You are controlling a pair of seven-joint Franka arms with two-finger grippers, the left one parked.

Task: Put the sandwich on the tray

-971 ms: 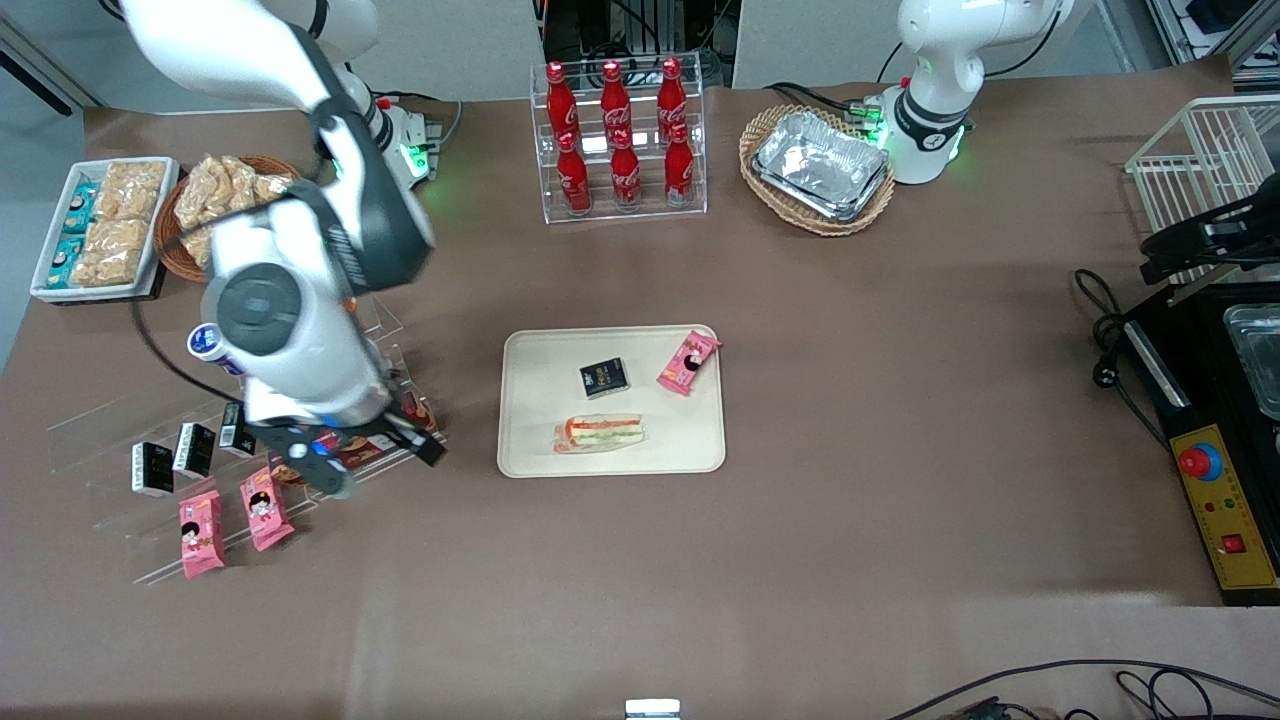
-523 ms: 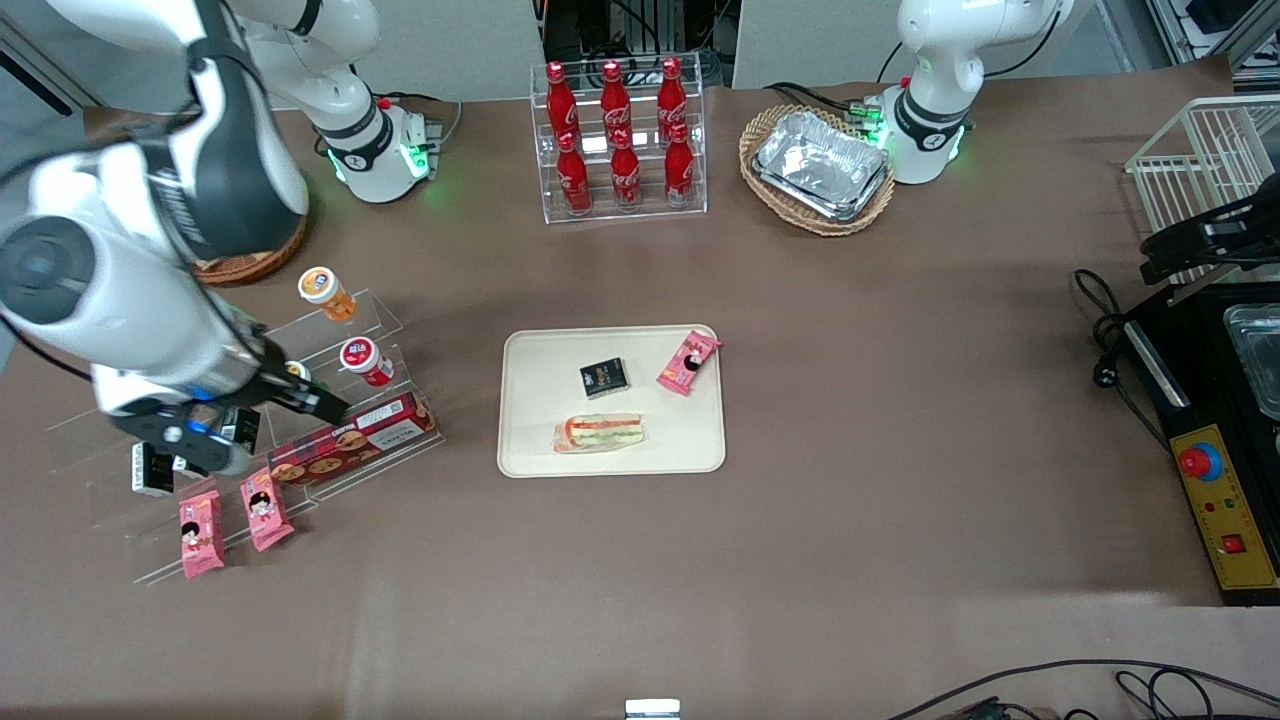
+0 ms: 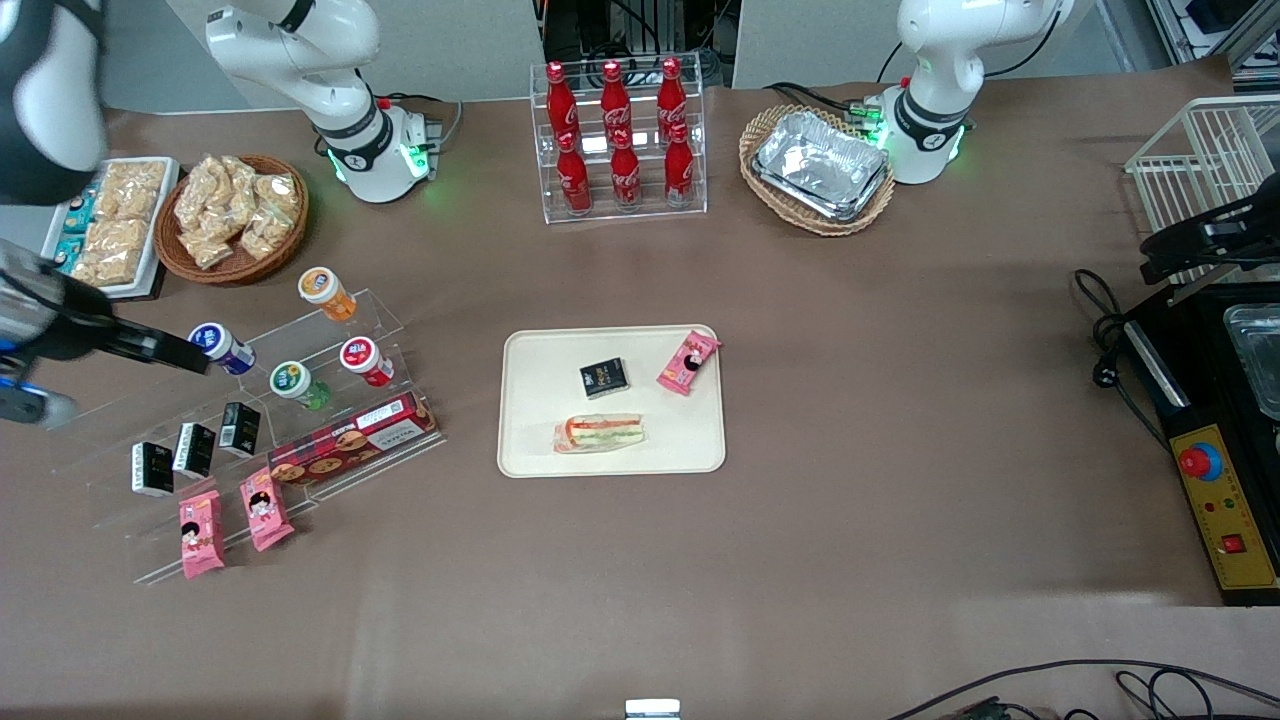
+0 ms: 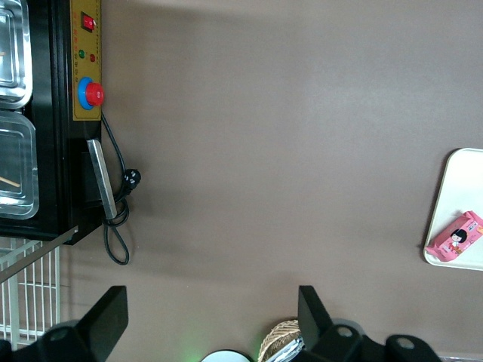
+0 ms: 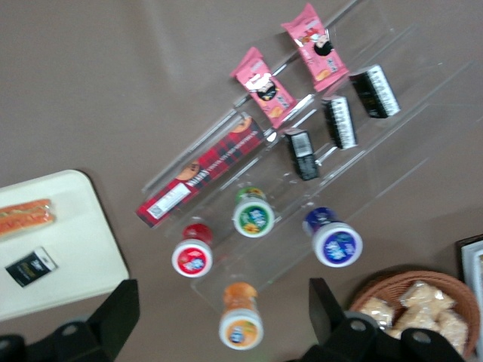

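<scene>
With the sandwich (image 3: 600, 433) laid on the tray (image 3: 535, 400) just below the middle of the frame, and the gripper (image 3: 95, 378) held wide open and empty at the frame's edge, the rack's bottles (image 3: 223, 348) could be toppled if the arm is swung low.
</scene>
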